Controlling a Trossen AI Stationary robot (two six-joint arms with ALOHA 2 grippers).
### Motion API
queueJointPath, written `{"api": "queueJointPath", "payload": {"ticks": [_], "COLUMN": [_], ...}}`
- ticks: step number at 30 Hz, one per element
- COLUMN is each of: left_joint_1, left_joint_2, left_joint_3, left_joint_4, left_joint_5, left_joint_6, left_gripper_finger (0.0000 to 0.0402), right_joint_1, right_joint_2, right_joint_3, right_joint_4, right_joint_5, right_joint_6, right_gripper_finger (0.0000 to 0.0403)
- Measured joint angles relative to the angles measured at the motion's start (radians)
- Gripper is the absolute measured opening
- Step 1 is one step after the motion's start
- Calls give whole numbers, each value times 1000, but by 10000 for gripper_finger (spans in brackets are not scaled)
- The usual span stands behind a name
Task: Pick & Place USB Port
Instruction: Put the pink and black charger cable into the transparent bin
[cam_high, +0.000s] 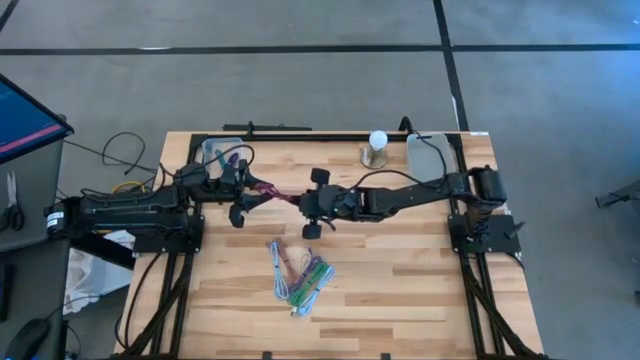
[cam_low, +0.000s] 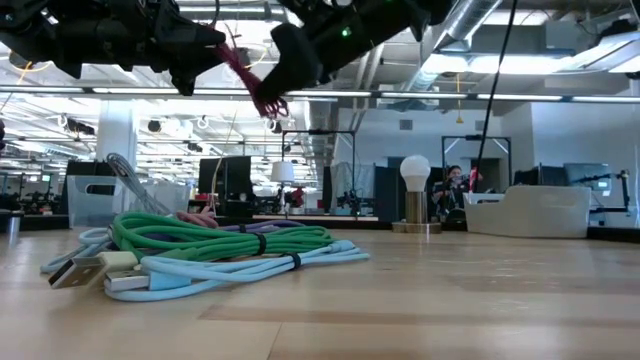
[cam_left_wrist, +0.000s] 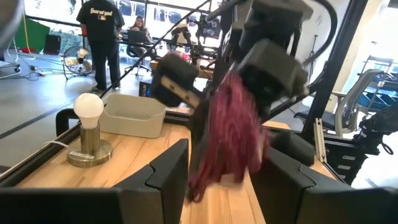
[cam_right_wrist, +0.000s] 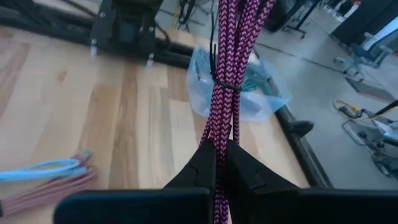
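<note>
I have the magenta cable (cam_right_wrist: 225, 68) pinched in my right pincer (cam_right_wrist: 217, 163) above the worktop (cam_high: 400, 270). My left pincer (cam_left_wrist: 217, 180) straddles its other end, grip unclear. I'd confirm one firm hold before releasing.

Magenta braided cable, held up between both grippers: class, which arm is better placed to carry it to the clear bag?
Probably the left. The magenta cable spans between the left gripper and right gripper, and the clear bag lies beside the left arm, across the table from the right arm's base.
</note>
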Motion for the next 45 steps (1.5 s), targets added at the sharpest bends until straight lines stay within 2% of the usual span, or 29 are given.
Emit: {"api": "queueJointPath", "payload": {"ticks": [16, 20, 29, 33, 36, 40, 45], "left_joint_1": [0, 0, 0, 0, 1, 1, 2], "left_joint_2": [0, 0, 0, 0, 0, 0, -27], "left_joint_3": [0, 0, 0, 0, 0, 0, 0], "left_joint_4": [0, 0, 0, 0, 0, 0, -57], "left_joint_5": [0, 0, -2, -2, -15, -54, -98], "left_joint_6": [0, 0, 2, 4, 4, 43, 71], "left_gripper_finger": [155, 124, 19, 20, 21, 11, 11], "right_joint_1": [-4, -4, -4, -4, -4, -5, 5], "right_joint_2": [-3, -3, -3, -3, -3, -4, -40], "right_joint_3": [2, 2, 2, 2, 2, 2, 0], "right_joint_4": [18, 20, 19, 19, 19, 9, -60], "right_joint_5": [-4, -4, -4, -4, -3, 28, 186], "right_joint_6": [-14, -14, -15, -15, -15, -25, -73], "right_gripper_finger": [1, 1, 1, 1, 15, 57, 86]}}
